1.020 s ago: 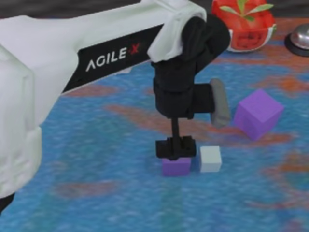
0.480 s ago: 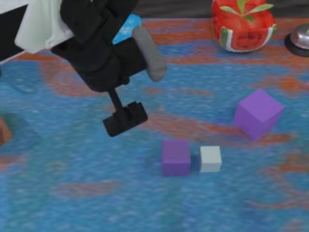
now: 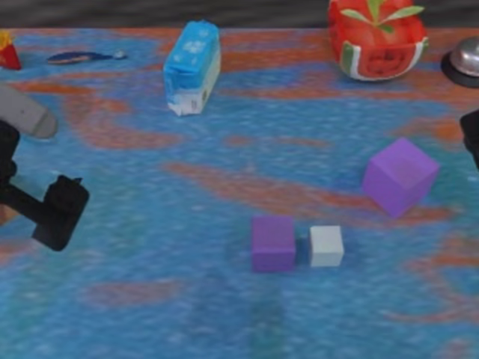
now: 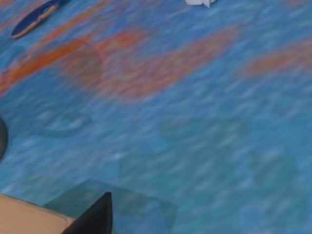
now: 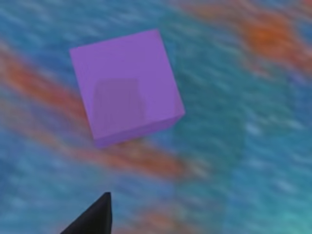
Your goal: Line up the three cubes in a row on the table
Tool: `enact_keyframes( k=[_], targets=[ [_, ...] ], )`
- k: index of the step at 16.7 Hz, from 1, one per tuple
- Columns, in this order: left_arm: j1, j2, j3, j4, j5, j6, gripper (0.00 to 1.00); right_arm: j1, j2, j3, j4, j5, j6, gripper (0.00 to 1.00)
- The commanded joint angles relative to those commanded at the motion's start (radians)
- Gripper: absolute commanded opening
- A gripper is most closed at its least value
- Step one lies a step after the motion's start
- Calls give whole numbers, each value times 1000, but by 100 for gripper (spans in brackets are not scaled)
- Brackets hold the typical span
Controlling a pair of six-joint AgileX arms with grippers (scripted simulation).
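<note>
Two cubes, the small purple cube (image 3: 273, 242) and the white cube (image 3: 326, 245), sat paired mid-counter (image 3: 150, 299) while the large purple cube (image 3: 400, 176) waited apart; left claw (image 3: 56, 213) (grip unclear) hung empty-looking at the counter's left edge.

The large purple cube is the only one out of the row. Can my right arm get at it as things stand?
Probably yes. The large purple cube stands alone at the table's right, apart from the other cubes, and the right gripper is beside it at the right edge, nothing between them.
</note>
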Motion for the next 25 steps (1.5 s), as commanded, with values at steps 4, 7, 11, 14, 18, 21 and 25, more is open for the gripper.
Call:
enact_keyframes(
  k=[4,7,11,14,18,21,25],
  targets=[
    [134,-382,-340,222,-1,-139,100,47,396,310,-220,2,-64,100],
    [208,-605,-538,367,2,-226,100,77,620,505,-351,2,-103,100],
    [267,-808,-698,509,8,-307,100,105,813,692,-466,0,-139,100],
    [286,-877,-748,562,11,-336,100,113,874,755,-499,-1,-151,100],
    [287,-879,-750,564,11,-337,100,114,877,757,-500,-1,-151,100],
    [287,-879,-750,564,11,-337,100,110,882,743,-483,0,-152,100],
    [287,-879,-750,564,11,-337,100,113,919,640,-337,0,-151,100]
  ],
)
